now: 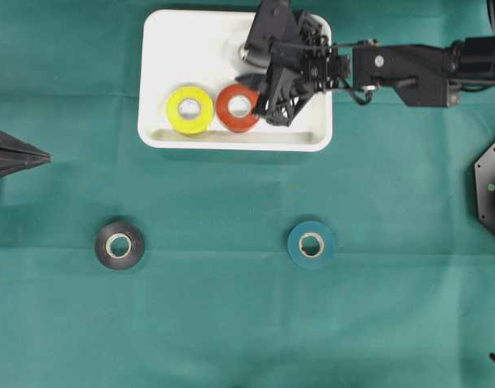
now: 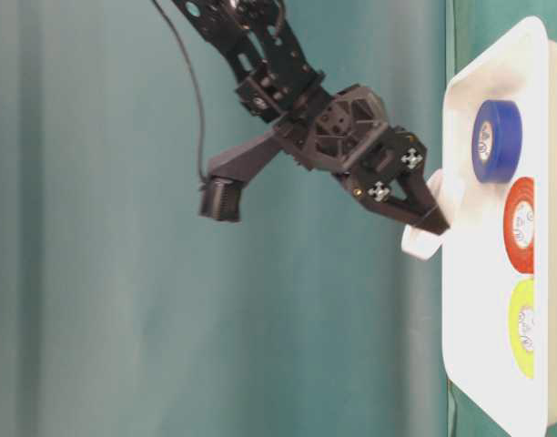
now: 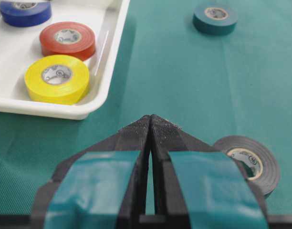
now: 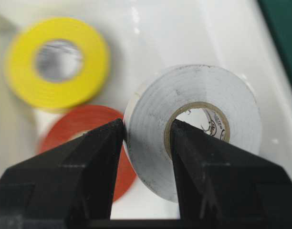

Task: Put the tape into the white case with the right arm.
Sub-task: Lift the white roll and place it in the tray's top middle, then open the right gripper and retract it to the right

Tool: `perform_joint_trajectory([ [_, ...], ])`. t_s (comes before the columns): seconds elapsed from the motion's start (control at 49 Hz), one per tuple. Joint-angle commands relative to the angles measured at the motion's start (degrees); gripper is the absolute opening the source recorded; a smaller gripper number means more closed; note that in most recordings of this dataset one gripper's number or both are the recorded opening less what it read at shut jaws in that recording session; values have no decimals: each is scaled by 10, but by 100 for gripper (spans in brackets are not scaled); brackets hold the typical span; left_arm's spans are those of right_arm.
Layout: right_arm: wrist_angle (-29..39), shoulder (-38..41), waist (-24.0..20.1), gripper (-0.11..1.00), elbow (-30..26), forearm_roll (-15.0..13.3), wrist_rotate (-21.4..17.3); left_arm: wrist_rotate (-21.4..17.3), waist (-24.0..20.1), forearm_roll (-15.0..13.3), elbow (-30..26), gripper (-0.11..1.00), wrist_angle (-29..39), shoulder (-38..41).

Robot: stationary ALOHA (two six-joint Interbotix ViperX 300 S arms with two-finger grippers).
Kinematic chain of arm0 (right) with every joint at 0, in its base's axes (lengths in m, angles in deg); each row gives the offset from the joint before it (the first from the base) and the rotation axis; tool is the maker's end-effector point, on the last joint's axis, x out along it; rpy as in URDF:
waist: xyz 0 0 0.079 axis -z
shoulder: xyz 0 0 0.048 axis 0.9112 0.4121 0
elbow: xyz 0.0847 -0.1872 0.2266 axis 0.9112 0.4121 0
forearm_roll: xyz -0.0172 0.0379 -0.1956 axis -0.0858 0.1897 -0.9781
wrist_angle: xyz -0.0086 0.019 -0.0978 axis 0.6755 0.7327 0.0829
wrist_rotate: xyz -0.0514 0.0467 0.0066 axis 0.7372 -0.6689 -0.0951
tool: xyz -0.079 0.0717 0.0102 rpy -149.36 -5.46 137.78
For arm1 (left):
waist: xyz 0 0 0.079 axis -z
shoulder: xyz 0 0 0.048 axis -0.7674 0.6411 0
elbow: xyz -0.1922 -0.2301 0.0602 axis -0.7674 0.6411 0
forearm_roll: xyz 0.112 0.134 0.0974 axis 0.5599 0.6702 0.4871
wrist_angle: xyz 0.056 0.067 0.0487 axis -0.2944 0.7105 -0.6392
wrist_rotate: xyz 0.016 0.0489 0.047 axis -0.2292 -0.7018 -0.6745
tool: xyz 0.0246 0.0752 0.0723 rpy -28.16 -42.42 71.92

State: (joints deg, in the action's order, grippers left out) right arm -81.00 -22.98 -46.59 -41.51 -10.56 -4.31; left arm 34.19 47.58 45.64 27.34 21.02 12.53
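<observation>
A green cloth covers the tabletop point(image 1: 231, 323), and near its far edge sits the shallow white plastic rectangular case point(image 1: 162, 48) with rounded corners and a raised rim. Judging by what lies inside, the job is partly done: a yellow tape roll point(image 1: 190, 109) and a red tape roll point(image 1: 238, 107) lie flat side by side along the near wall, and a blue tape roll point(image 2: 495, 140) lies beyond the red one. The all-black right end effector point(image 4: 147, 138) is clenched on a white tape roll point(image 4: 196, 126), one finger through the core and the other against the outer face, holding it on edge above the case floor next to the red roll; setting it down and letting go looks like the step in hand. Still out on the cloth, well apart from the case, are a black tape roll point(image 1: 119, 245) and a teal tape roll point(image 1: 311, 243), so at least those two appear left to fetch. The left end effector point(image 3: 151, 125), with cyan patches, is pressed shut on nothing and parked beside the black roll. The overhead view hides the blue roll and most of the white one under the arm; the table-level view shows the blue roll plainly, and only the right wrist view makes the grip itself clear
</observation>
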Motion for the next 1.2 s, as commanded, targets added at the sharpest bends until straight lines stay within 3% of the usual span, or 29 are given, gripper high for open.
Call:
perform_joint_trajectory([
  [0.0,-12,-1,2,3,-15,-9,4,-1,-2,0,-6,0,-4,4],
  [0.143,-13,13,6,3,-17,-28,7,-1,-2,-1,-6,0,-4,4],
  [0.551,-11,30,14,3,-25,-31,8,-1,-2,-1,-5,0,-4,4],
  [0.633,-11,30,14,18,-24,-31,8,-1,-2,-1,-5,0,-4,4],
  [0.816,-12,29,14,67,-20,-31,8,-1,-2,-1,-5,0,-4,4],
  [0.939,-11,25,14,60,-13,-31,8,0,-2,-1,-5,0,-4,4],
  [1.184,-13,-41,14,60,56,-31,8,0,-2,0,-5,0,-4,4],
])
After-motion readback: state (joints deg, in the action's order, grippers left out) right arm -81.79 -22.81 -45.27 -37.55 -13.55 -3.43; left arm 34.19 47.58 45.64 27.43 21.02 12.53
